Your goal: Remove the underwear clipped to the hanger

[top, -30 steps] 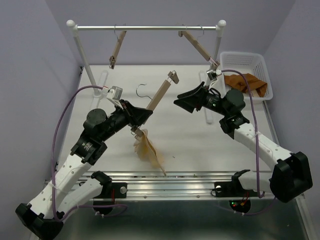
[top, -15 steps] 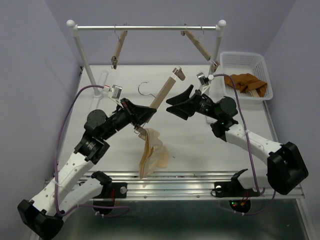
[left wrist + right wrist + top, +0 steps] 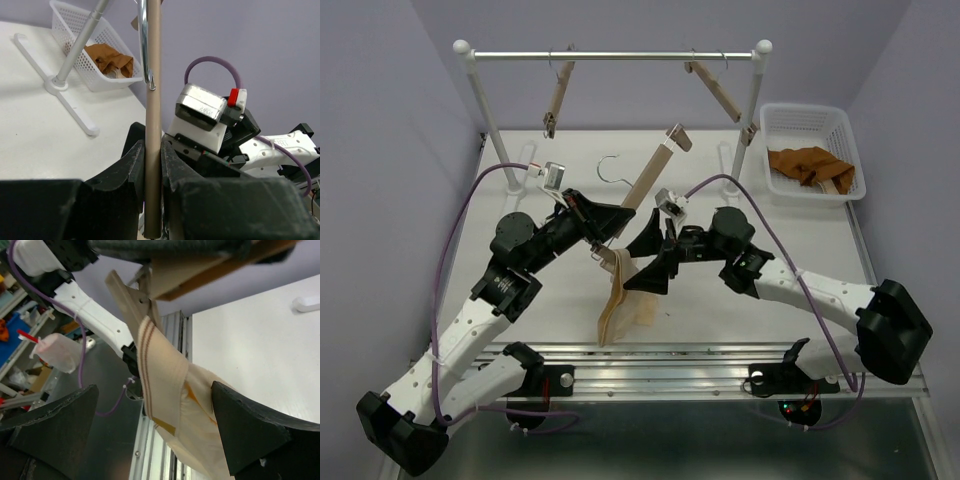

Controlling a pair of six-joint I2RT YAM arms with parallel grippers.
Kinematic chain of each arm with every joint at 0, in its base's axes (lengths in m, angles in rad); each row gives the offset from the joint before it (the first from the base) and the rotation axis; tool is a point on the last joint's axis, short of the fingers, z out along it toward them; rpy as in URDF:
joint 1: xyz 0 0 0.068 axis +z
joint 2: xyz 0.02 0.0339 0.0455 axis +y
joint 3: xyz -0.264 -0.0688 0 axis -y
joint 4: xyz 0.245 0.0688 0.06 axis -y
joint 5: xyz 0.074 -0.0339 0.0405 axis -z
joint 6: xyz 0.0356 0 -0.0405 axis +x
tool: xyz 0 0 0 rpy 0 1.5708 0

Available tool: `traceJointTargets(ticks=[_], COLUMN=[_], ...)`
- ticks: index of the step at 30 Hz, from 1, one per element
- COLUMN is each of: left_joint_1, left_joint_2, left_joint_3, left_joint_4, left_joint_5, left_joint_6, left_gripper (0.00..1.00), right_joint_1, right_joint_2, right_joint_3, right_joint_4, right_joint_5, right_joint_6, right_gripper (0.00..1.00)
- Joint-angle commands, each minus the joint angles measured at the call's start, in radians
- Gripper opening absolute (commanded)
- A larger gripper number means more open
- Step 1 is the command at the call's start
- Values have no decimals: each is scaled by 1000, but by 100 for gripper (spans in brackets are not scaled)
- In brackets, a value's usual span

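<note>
black left gripper (image 3: pixel 152 165) is clamped on the bar of a tilted wooden hanger (image 3: pixel 650 178), held above the middle of the white table (image 3: pixel 820 240). the right gripper (image 3: pixel 645 258) is spread wide, one finger on each side of the pale beige underwear (image 3: pixel 165 375), which hangs from the clip at the hanger's near end; whether the fingers touch the cloth cannot be told. the rust-orange underwear (image 3: pixel 805 163) lies in the white basket (image 3: pixel 810 112) at the far right. spare hangers (image 3: pixel 557 95) hang on the far rail (image 3: pixel 620 56).
</note>
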Motion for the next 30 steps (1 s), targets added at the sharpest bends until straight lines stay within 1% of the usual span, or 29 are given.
traceJointTargets(ticks=[1, 3, 5, 7, 10, 11, 14, 16, 17, 20, 21, 22, 24, 26, 28, 30], left_joint_1=[-8, -6, -8, -8, -8, -9, -9, -8, -9, -8, -9, -8, -8, -9, -9, -8], left_joint_2=[-12, -14, -15, -26, -35, -37, -40, -43, -42, -42, -42, -42, -45, -52, -63, -71], left_joint_3=[55, 50, 42, 33, 23, 19, 4, -7, -8, -8, -7, -7, -10, -20, -31, -39], left_joint_4=[114, 121, 128, 133, 136, 136, 144, 145, 145, 145, 147, 145, 145, 147, 131, 115], left_joint_5=[7, 18, 19, 16, 13, 10, 6, -2, -7, -4, -2, -2, 0, -2, -20, -37], left_joint_6=[-17, -23, -32, -35, -40, -41, -55, -63, -64, -63, -64, -63, -63, -61, -57, -52], left_gripper=[0, 0, 0, 0, 0, 0, 0, 0, 0, 0, 0, 0, 0, 0, 0, 0], right_joint_1=[24, 39, 39, 48, 48, 48, 48, 48, 48, 48, 48, 48, 48, 48, 48, 48], right_joint_2=[33, 62, 79, 87, 76, 74, 79, 80, 80, 74, 73, 70, 64, 53, 24, -4], right_joint_3=[42, 54, 59, 48, 9, 7, 11, 1, 1, 18, 24, 36, 48, 64, 67, 58], right_joint_4=[-45, -43, -10, 65, 188, 201, 256, 320, 328, 279, 259, 227, 195, 123, 72, 61], right_joint_5=[38, 35, -3, -28, -29, -40, -75, -84, -86, -69, -57, -42, -23, 1, 33, 46], right_joint_6=[-137, -159, -160, -133, -93, -73, -12, 51, 61, 67, 65, 65, 71, 76, 78, 81], right_gripper=[100, 100, 100, 98, 90, 84, 76, 64, 54, 35, 32, 24, 13, 1, 1, 1])
